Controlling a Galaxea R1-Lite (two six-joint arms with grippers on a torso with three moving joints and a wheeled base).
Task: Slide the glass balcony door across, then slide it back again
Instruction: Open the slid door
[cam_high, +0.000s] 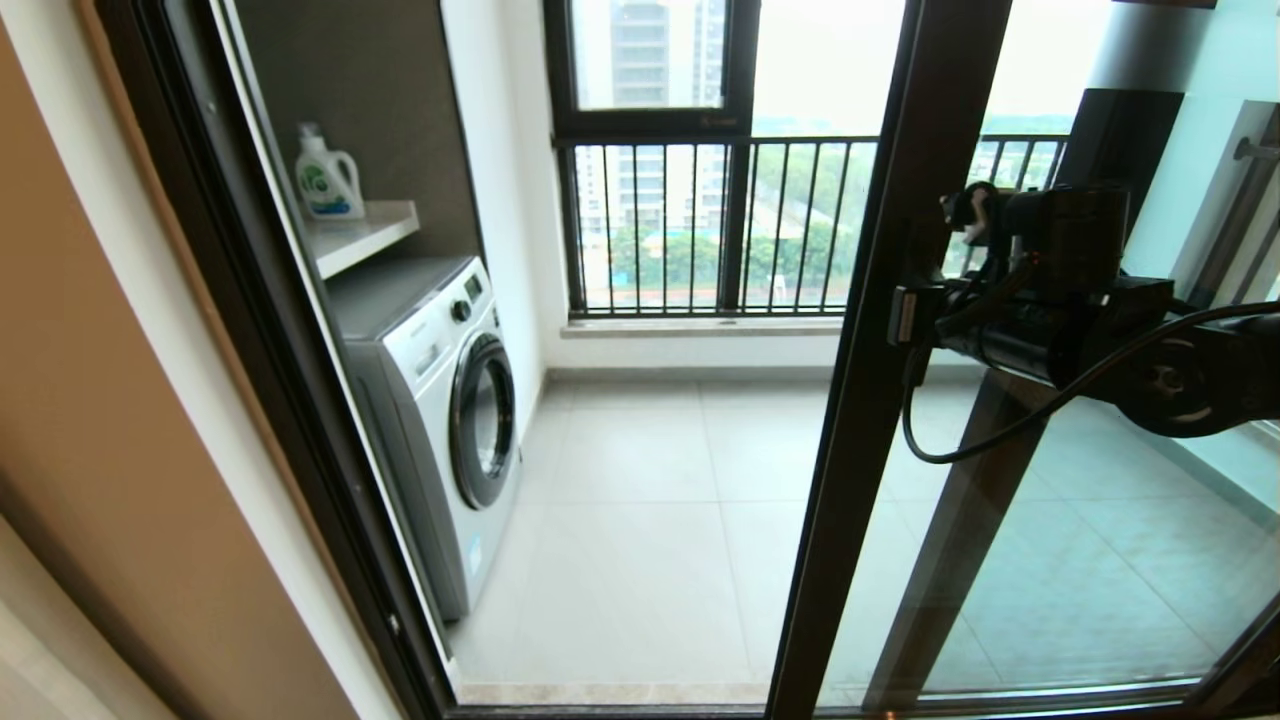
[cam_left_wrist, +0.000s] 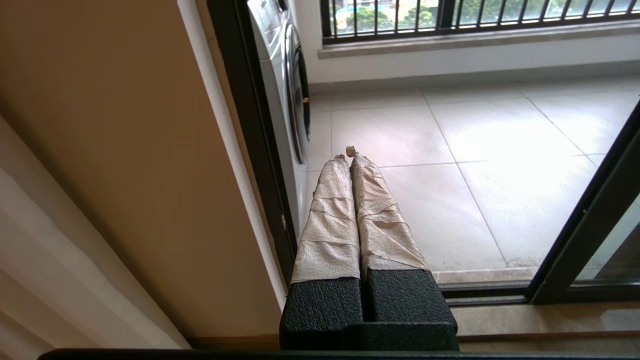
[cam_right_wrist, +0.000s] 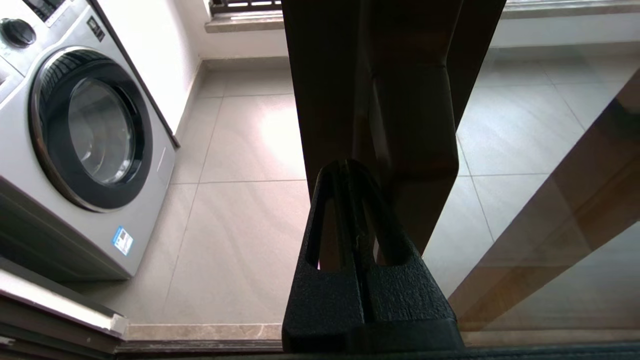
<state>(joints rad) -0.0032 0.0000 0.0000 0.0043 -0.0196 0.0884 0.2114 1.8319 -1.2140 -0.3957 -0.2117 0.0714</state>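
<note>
Head view, your left to right: tan wall (cam_high: 90, 380), then the dark fixed door frame (cam_high: 250, 330). Through the open gap you see a detergent bottle (cam_high: 327, 180) on a white shelf (cam_high: 362, 235), above the washing machine (cam_high: 440, 420). Behind them, the barred window (cam_high: 700, 225) and the pale tiled balcony floor (cam_high: 640, 520).

The glass balcony door (cam_high: 880, 400) stands right of centre. Its dark leading stile runs top to bottom of the frame, and its glass fills the right side. The doorway to its left is open.

Your right gripper (cam_high: 905, 315) is at that stile, about mid-height, arm reaching in from the right. In the right wrist view the right gripper's fingers (cam_right_wrist: 325, 215) are closed together, tips against the dark frame, gripping nothing.

Left gripper (cam_left_wrist: 348, 155): only the left wrist view shows it, low by the wall, paper-wrapped fingers (cam_left_wrist: 332, 215) pressed together, holding nothing, pointing toward the floor tiles beside the washer.
</note>
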